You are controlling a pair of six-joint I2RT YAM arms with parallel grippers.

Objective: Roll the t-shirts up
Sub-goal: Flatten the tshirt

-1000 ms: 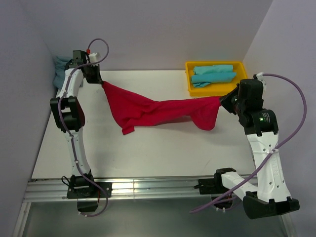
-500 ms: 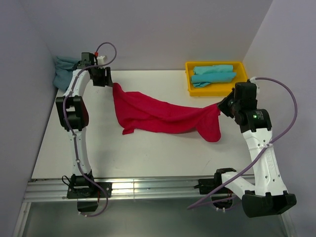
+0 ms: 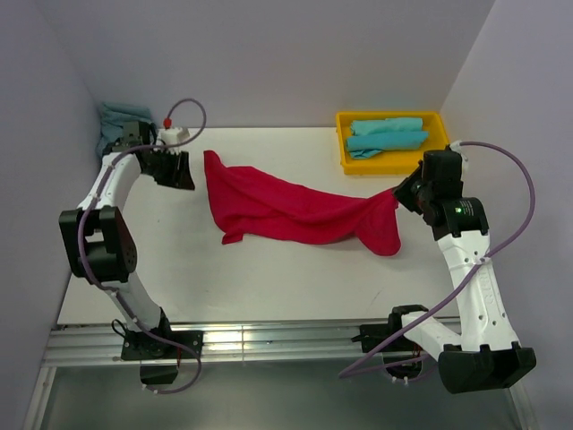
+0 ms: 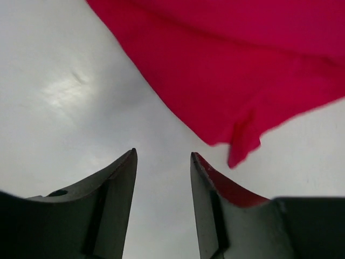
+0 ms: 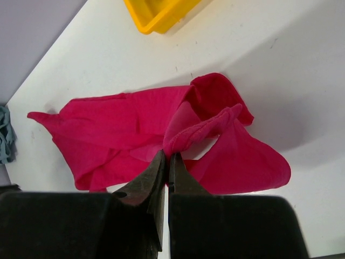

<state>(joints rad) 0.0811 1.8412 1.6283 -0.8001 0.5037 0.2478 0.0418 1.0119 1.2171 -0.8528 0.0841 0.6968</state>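
Observation:
The bright red t-shirt [image 3: 295, 210] lies crumpled across the middle of the table, its left end flat on the surface. My left gripper [image 3: 185, 172] is open just left of that end, apart from it. In the left wrist view its fingers [image 4: 161, 154] are spread over bare table, with the red cloth [image 4: 242, 70] ahead of them. My right gripper [image 3: 400, 193] is shut on the shirt's right edge. The right wrist view shows a bunched hem pinched at the fingertips [image 5: 168, 155] and lifted off the table. Light turquoise t-shirts [image 3: 385, 134] lie in the yellow tray [image 3: 344, 148].
Another turquoise heap [image 3: 115, 121] sits in the back left corner by the wall, and shows at the left edge of the right wrist view [image 5: 4, 135]. The yellow tray [image 5: 156, 13] stands at the back right, close behind my right arm.
My left gripper opened, let go of the red shirt's left corner and drew back toward the front of the table. That end dropped onto the table. My right gripper sank slightly, still holding.

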